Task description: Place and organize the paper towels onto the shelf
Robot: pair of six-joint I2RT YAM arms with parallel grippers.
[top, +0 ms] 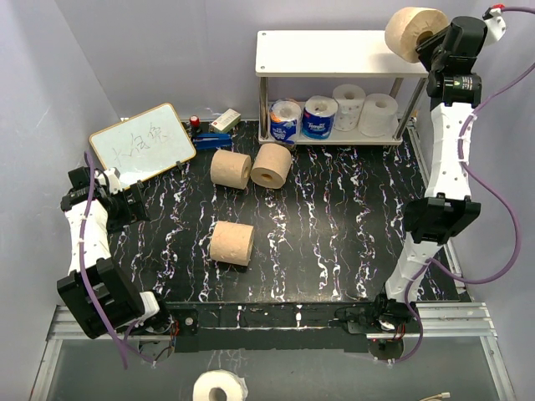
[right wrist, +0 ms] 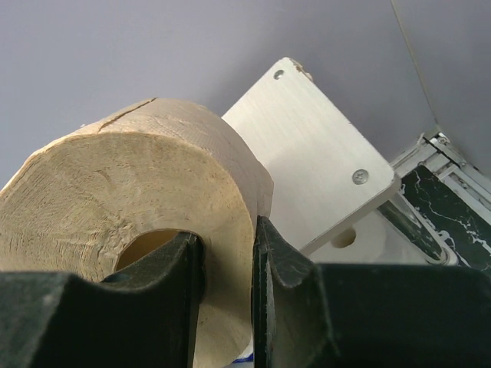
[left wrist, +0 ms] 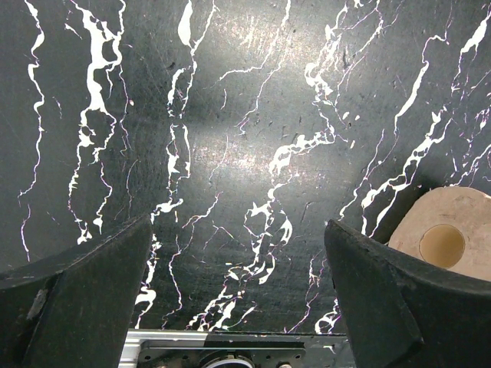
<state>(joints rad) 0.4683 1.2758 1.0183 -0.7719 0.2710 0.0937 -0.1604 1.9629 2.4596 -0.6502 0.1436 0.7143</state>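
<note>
My right gripper is shut on a tan paper towel roll, one finger in its core, one outside, holding it above the right end of the shelf's cream top board. In the right wrist view the roll fills the left and the board lies behind it. On the lower board stand two blue-wrapped rolls and two white rolls. Three tan rolls lie on the table: two side by side, one nearer. My left gripper is open and empty at the left; a tan roll shows at its right.
A white writing board with a wooden frame leans at the back left, with small items beside it. Another white roll lies below the table's front rail. Purple walls close in on both sides.
</note>
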